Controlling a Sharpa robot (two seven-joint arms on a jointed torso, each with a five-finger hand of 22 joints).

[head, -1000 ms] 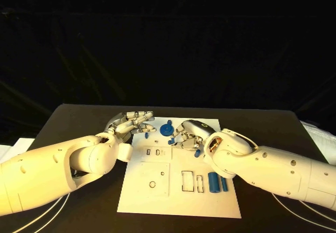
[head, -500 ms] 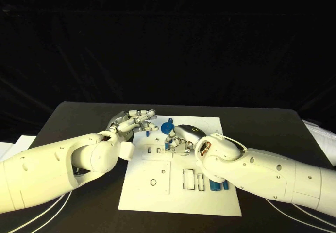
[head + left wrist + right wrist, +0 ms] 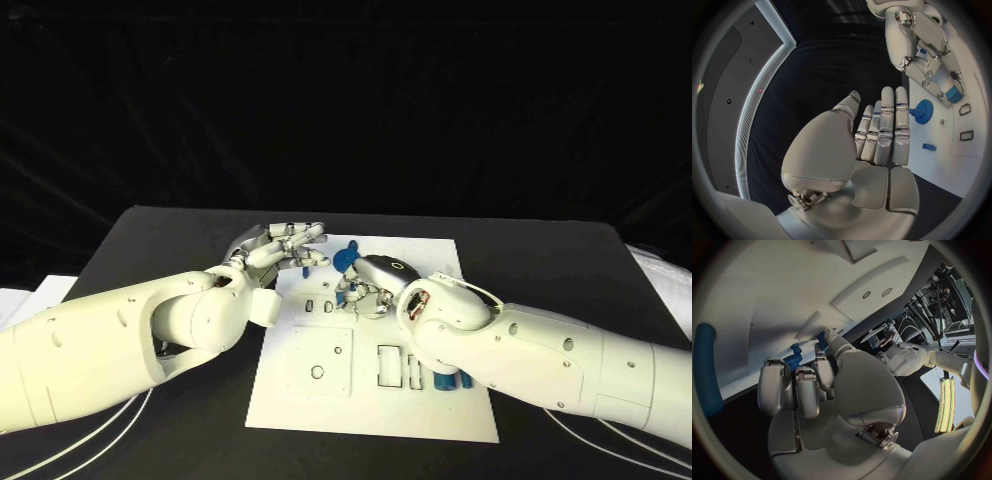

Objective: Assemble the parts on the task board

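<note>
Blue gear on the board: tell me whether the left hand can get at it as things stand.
Probably yes. The left hand hovers open beside the blue gear, with bare board between; the right hand works nearby.

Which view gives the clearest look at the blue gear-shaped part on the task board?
The left wrist view: the blue gear lies unobstructed on the white task board, teeth visible. In the head view it is partly hidden behind the right hand. The right wrist view shows blue pieces by its fingers, but I cannot tell whether one is the gear.

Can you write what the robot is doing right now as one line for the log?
right hand: holds a small blue part over the white task board | left hand: open, holds nothing | blue toothed gear: on board
</note>
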